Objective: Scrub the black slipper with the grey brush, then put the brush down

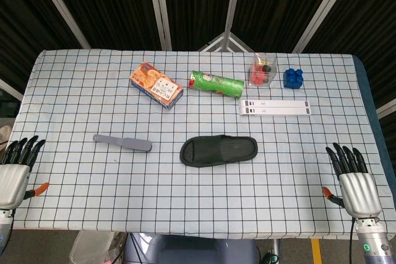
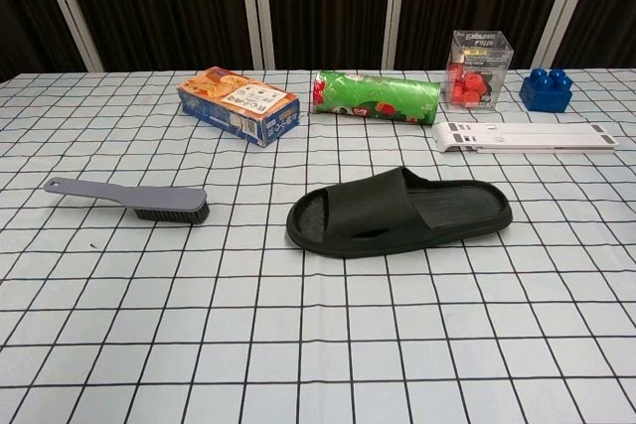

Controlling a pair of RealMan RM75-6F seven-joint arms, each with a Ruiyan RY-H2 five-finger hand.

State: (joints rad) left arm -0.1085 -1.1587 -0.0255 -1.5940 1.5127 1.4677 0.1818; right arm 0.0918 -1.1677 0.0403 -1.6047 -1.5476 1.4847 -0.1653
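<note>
Nothing started yet: slipper sits mid-table, sole down, well apart from both hands, roughly between them and further out. Brush lies flat just beside the slipper, on the left hand's side, handle toward that hand. Next move, I'd say: left hand reaches forward and inward for the handle. Both hands hover above the near table edge, fingers spread, holding nothing; right hand likewise.
</note>
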